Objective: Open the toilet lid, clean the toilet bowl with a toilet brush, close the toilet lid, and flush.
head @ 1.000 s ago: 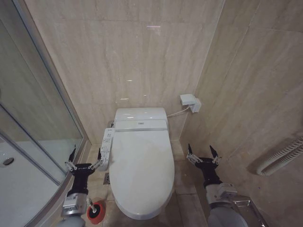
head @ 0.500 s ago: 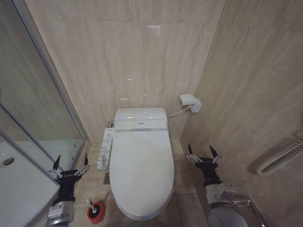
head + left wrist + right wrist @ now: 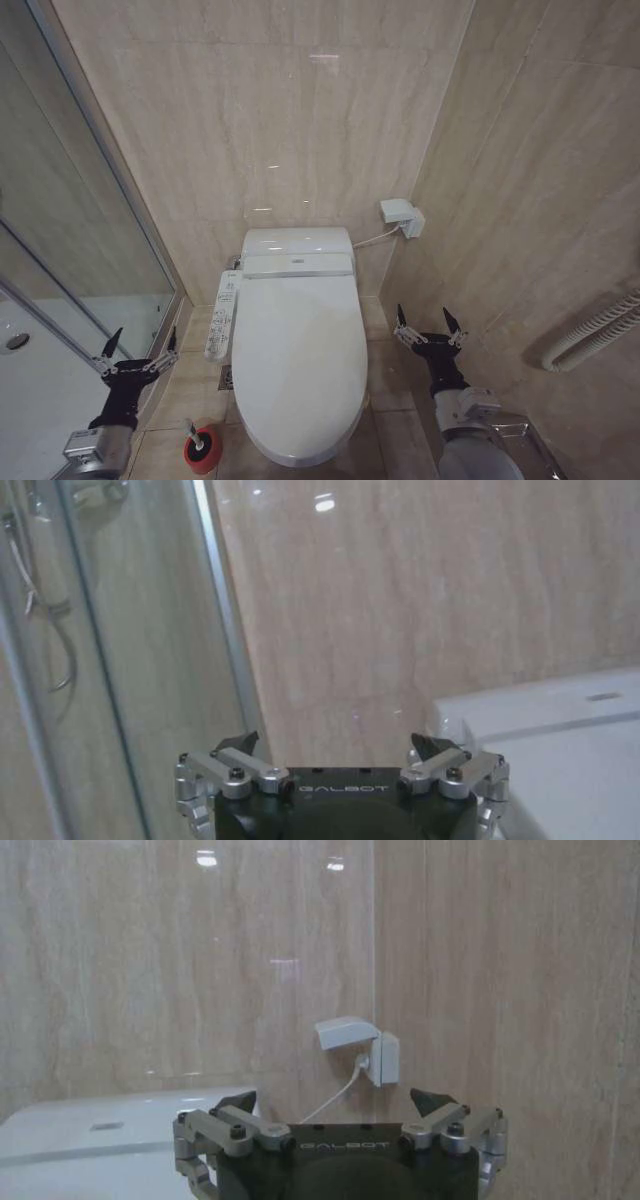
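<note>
Down on the tiled floor, the toilet brush (image 3: 191,432) stands in its round red holder (image 3: 203,449) beside the toilet bowl (image 3: 262,447), whose glossy oval toilet lid (image 3: 298,365) lies closed. Both hands hang released (fingers spread, empty): left hand (image 3: 134,349) by the glass shower door (image 3: 70,250), right hand (image 3: 430,324) near the marbled wall.

black "galbot"-marked grippers (image 3: 343,751); silver screwed linkages; grey arms

Glass shower door (image 3: 70,210) (left), wall socket (image 3: 402,216) — hose (image 3: 595,335)
</note>
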